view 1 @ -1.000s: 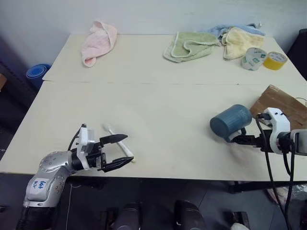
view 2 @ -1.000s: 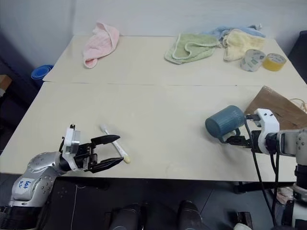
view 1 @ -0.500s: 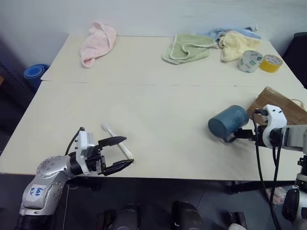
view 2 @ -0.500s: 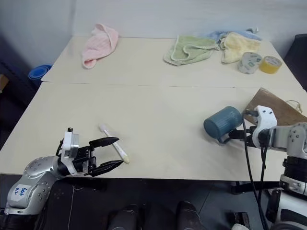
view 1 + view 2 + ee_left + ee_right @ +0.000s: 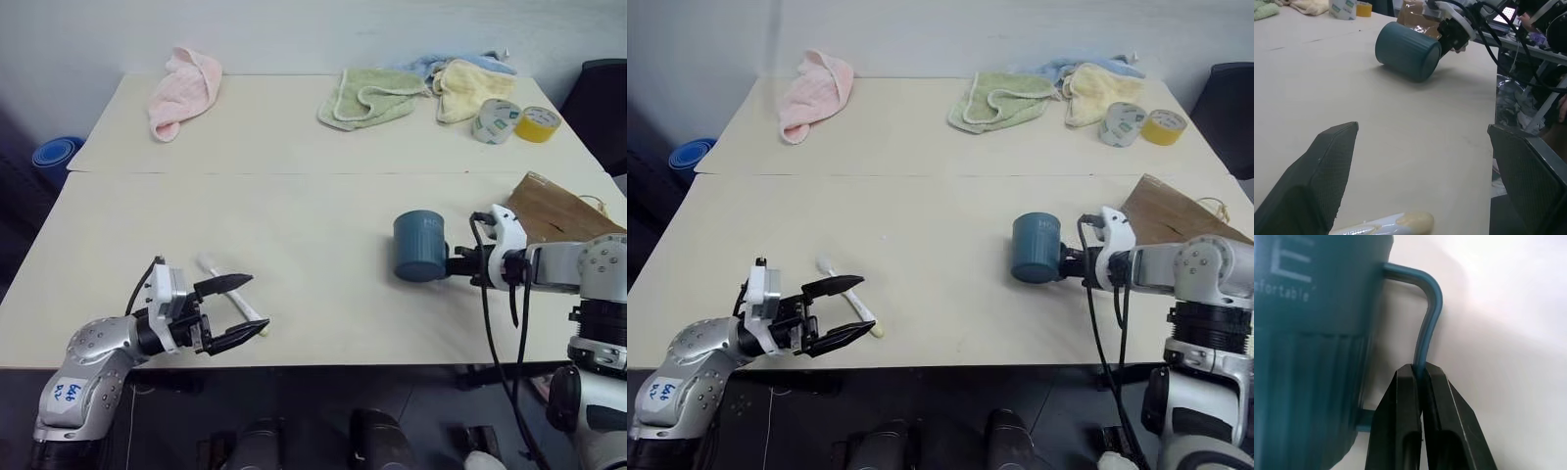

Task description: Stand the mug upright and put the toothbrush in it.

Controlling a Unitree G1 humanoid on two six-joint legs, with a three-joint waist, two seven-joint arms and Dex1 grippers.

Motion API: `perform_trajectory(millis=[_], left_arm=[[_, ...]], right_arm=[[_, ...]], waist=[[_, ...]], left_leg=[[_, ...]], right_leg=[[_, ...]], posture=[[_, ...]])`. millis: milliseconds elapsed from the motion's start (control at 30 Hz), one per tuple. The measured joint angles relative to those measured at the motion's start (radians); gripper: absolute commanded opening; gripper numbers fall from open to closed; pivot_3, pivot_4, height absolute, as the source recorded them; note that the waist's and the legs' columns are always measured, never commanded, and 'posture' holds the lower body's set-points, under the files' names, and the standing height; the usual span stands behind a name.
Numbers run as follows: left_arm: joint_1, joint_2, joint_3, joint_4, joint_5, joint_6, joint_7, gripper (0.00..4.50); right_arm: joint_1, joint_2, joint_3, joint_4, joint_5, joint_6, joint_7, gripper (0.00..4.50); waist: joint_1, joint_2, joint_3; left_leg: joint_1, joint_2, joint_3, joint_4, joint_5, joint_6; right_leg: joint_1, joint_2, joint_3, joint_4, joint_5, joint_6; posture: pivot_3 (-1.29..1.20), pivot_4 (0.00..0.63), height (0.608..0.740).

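Left eye view, from the left: the left gripper (image 5: 233, 309) hangs at the table's (image 5: 313, 235) near edge, its 2 black fingers spread wide and holding nothing. The toothbrush (image 5: 231, 305) lies flat on the table right at those fingertips, partly between them. Its white head points away toward the table's middle and its pale yellow handle end sits nearest the edge, so its long axis runs roughly across the line of the jaws. In the left wrist view the yellow handle tip (image 5: 1400, 223) lies low between the 2 fingers, not touched by either. That is the relation the pick-up will turn on: the left arm is by far the nearer, and the brush already lies inside the open span.

Further right, well apart from the brush, the mug (image 5: 420, 246) lies roughly on its side at the right gripper (image 5: 457, 262); whether it is fully down on the table I cannot tell. In the left wrist view it is tipped over too. The right wrist view settles the grip: the 2 fingers (image 5: 1405, 421) are closed tight on the thin loop handle (image 5: 1429, 318), low on the loop, pinching it from both sides. The mug's mouth cannot be seen from here, but with the mug on its side it does not face up.
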Motion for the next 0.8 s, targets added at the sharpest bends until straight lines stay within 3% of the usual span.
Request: perform_trajectory(millis=[100,167,267,367,467,600,700,733,800], left_arm=[[0.009,0.0,0.009,-0.003,0.0,-0.001,0.008,4.5],[0.023,0.0,0.032,-0.005,0.0,-0.002,0.015,4.5],[0.028,-0.001,0.042,-0.007,-0.001,-0.004,0.03,4.5],[0.035,-0.004,0.061,-0.007,-0.001,-0.014,0.047,4.5],[0.041,-0.009,0.068,-0.006,0.0,-0.026,0.058,4.5],[0.041,-0.01,0.07,-0.006,0.002,-0.043,0.071,4.5],[0.044,-0.01,0.073,-0.006,0.005,-0.055,0.079,4.5],[0.048,-0.01,0.077,-0.006,0.005,-0.058,0.082,4.5],[0.058,-0.01,0.086,-0.006,0.006,-0.066,0.086,4.5]], right_arm=[[0.03,0.026,0.064,-0.062,0.001,-0.123,0.112,0.02],[0.089,0.06,0.135,-0.147,-0.056,-0.439,0.283,0.02],[0.103,0.195,0.173,-0.143,-0.156,-0.87,0.414,0.02],[0.107,0.237,0.304,0.006,-0.391,-1.385,0.498,0.02],[0.119,0.258,0.408,0.212,-0.57,-1.728,0.518,0.02],[0.087,0.274,0.438,0.421,-0.669,-2.005,0.507,0.02],[0.051,0.273,0.436,0.5,-0.697,-2.111,0.505,0.02],[0.05,0.271,0.434,0.518,-0.691,-2.125,0.521,0.53],[0.059,0.253,0.435,0.547,-0.688,-2.128,0.576,1.0]], waist=[[-0.002,0.003,0.002],[-0.004,0.003,0.002],[-0.009,0.003,0.002],[-0.01,0.003,0.002],[-0.01,0.003,0.002],[-0.015,0.003,0.002],[-0.015,0.003,0.002],[-0.015,0.003,0.002],[-0.012,0.003,0.002]], left_leg=[[-0.003,0.0,0.0,0.0,0.0,0.0],[-0.006,-0.001,-0.001,0.0,0.0,0.0],[-0.007,-0.001,0.0,0.0,0.0,0.0],[-0.006,-0.001,-0.001,0.0,0.0,0.0],[-0.007,-0.001,-0.002,0.001,0.0,0.0],[-0.006,-0.001,-0.002,0.002,0.0,0.0],[-0.003,0.0,-0.003,0.002,0.0,-0.001],[-0.001,0.0,-0.003,0.001,0.0,-0.001],[0.0,0.0,-0.003,0.001,0.0,0.0]], right_leg=[[-0.002,0.0,0.0,-0.001,0.0,0.0],[-0.005,0.0,0.0,-0.001,0.0,0.001],[-0.006,0.0,0.0,-0.001,0.001,0.003],[-0.005,0.0,-0.001,0.0,0.002,0.003],[-0.005,-0.001,-0.001,0.0,0.002,0.003],[-0.005,0.0,-0.001,0.0,0.002,0.003],[-0.002,0.0,-0.001,0.0,0.002,0.003],[0.0,0.0,-0.001,0.0,0.002,0.003],[0.001,-0.001,-0.002,0.0,0.002,0.003]], posture=[[0.0,0.15,0.74],[0.0,0.15,0.74],[0.0,0.15,0.74],[0.0,0.15,0.74],[0.0,0.15,0.74],[0.0,0.15,0.74],[0.0,0.15,0.74],[0.0,0.15,0.74],[0.0,0.15,0.74]])
